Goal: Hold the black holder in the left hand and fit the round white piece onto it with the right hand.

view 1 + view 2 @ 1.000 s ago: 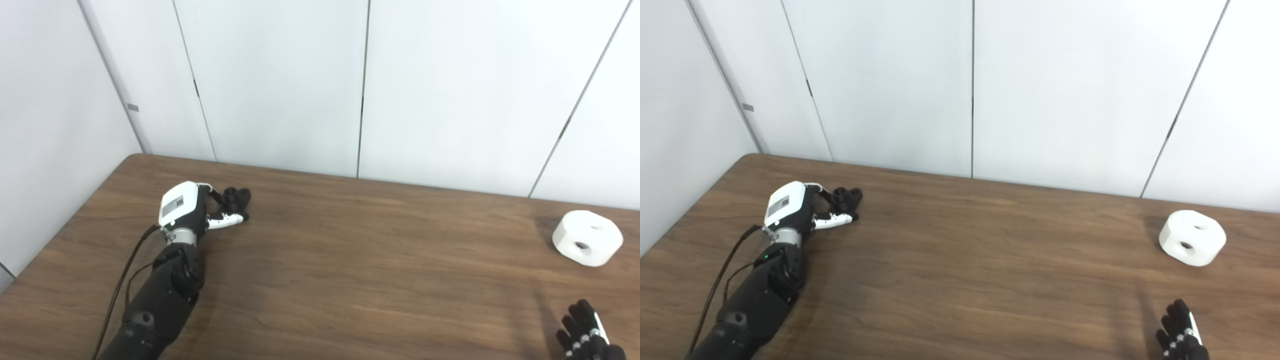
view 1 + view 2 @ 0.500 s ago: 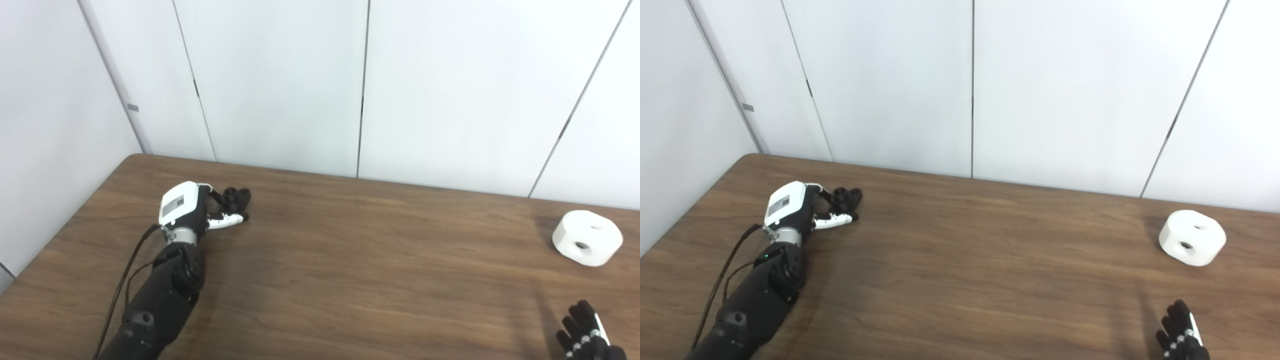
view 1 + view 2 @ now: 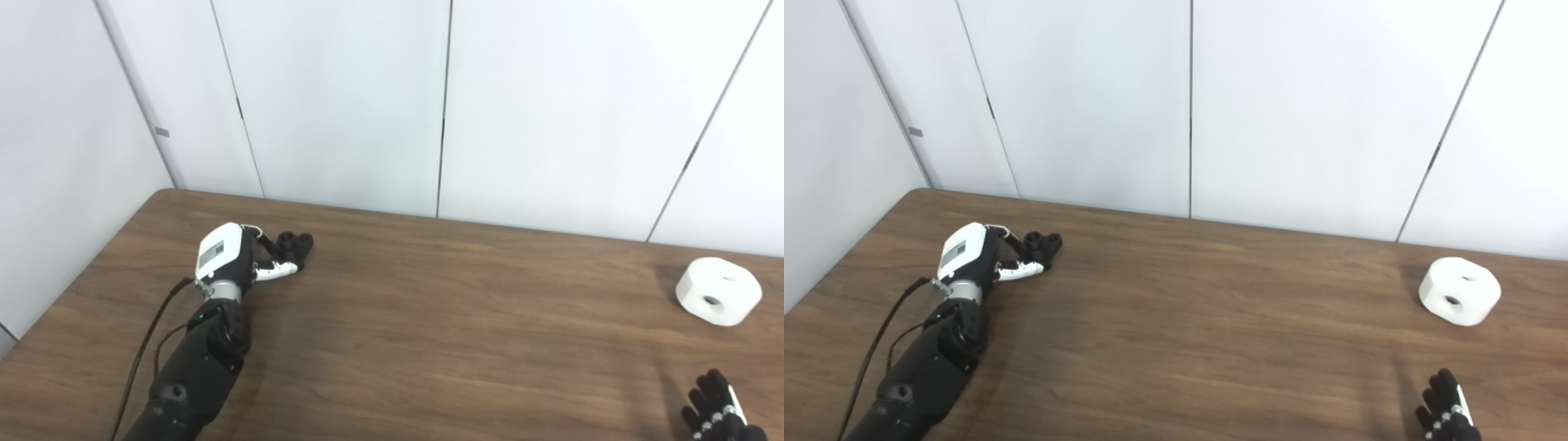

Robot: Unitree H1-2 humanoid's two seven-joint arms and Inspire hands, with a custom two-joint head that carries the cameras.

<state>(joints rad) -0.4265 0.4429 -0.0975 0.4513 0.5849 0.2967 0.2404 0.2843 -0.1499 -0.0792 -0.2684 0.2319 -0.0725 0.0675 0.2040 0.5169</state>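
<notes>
The small black holder [image 3: 294,243], with two round sockets on top, rests on the wooden table [image 3: 429,318] at the far left. My left hand [image 3: 236,257] lies on the table right beside it. Its dark fingers reach to the holder and its white thumb [image 3: 277,269] points just below it. Black against black hides whether the fingers clasp the holder. The round white piece [image 3: 718,291], with two holes, sits alone at the far right. My right hand [image 3: 715,411] shows only its fingertips at the bottom right corner, spread and holding nothing, well short of the white piece.
White wall panels [image 3: 441,104] rise right behind the table's far edge. A black cable [image 3: 147,343] runs along my left forearm. The left table edge [image 3: 79,269] is near my left arm.
The black holder has shifted slightly to the right at my left hand's fingertips. The right hand and the white piece have stayed where they were.
</notes>
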